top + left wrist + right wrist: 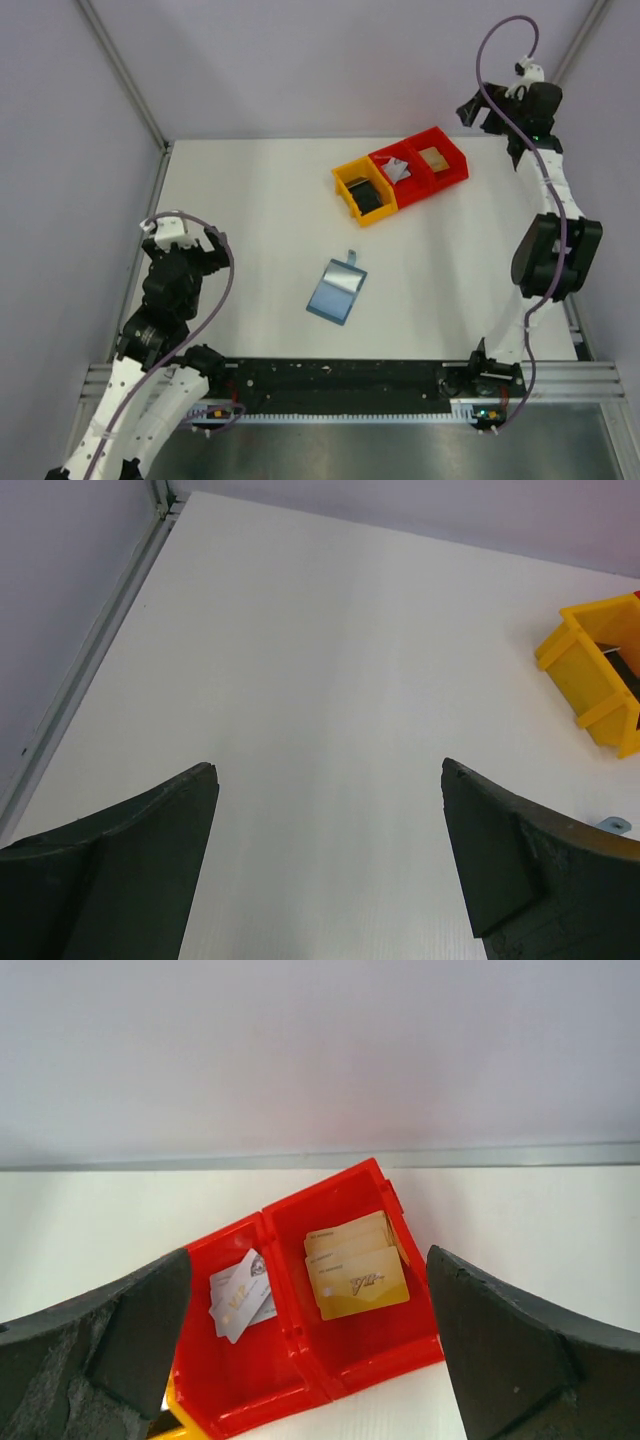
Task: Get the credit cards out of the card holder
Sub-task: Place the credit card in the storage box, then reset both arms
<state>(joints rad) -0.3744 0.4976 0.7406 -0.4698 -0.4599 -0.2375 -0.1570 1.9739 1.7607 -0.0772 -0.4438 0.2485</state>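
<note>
Plainly the right claw point(310, 1260) gapes empty over credit cards point(358, 1278) in a red bin point(365, 1360); left claw point(330, 768) likewise open.

White bench point(250, 220), pale lilac walls point(60, 100). A teal-blue holder point(336, 291) with a paler grey-blue sheen. Two red bins point(372, 1352) hold tan-gold cards point(357, 1272) and grey-white cards point(240, 1298); a yellow bin point(588, 670) holds a black card point(368, 196).

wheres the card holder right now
In the top view the card holder lies flat near the middle of the table, a little nearer the robot than the yellow bin.
</note>
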